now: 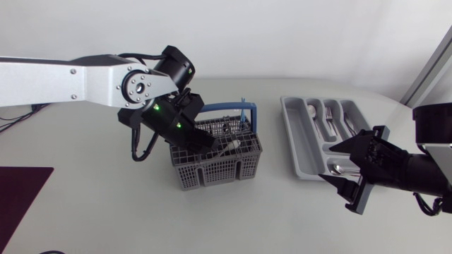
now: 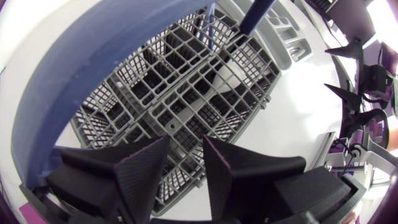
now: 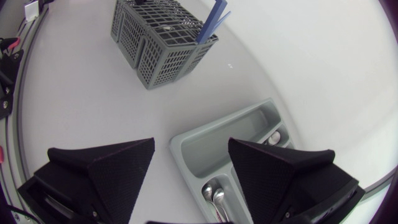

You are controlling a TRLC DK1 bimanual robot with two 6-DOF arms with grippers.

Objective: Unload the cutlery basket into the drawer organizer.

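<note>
raised nearest the lens, the left arm (image 1: 63, 81) is stretched in from the left, and the left gripper (image 2: 186, 144) is held just above the left part of the grey cutlery basket (image 1: 212, 171), its fingers parted by a narrow gap with nothing caught between them. a blue handle (image 1: 227, 109) is arched over the basket's far side, and a pale utensil (image 1: 232, 145) is seen lying in its right compartments. well apart to the right, the grey drawer organizer (image 1: 293, 141) is set on the white table (image 1: 106, 212), with spoons (image 3: 214, 194) and forks (image 1: 329, 116) already laid in its slots. over its near end the right gripper (image 1: 332, 162) is held, fingers spread wide and empty.
</note>
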